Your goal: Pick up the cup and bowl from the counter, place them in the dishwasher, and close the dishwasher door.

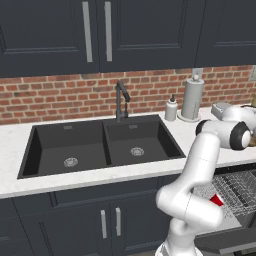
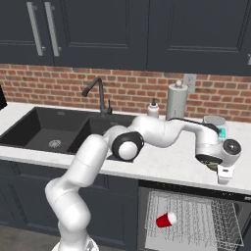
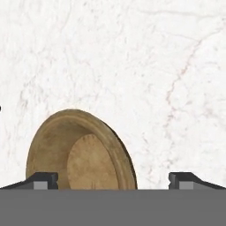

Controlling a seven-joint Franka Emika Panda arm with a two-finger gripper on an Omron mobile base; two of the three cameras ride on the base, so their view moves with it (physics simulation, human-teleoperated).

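With jaws spread wide and empty, the gripper (image 3: 113, 180) is hovering over the bowl (image 3: 79, 152) on the counter (image 3: 145, 66), a light, stiff, wood-like dish probably best pinched at its rim.

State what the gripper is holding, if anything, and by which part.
Nothing is held: the gripper is open above the bowl on the counter.

A black faucet (image 1: 121, 100) stands against the red brick backsplash (image 1: 55, 97), behind the black double sink (image 1: 100, 145). To its right a white soap bottle (image 1: 171, 108) sits just beside a paper-towel roll (image 1: 192, 98) on a holder. Dark upper cabinets (image 1: 95, 32) with vertical silver handles hang above, and what may be a wall outlet (image 2: 189, 80) shows behind the roll.
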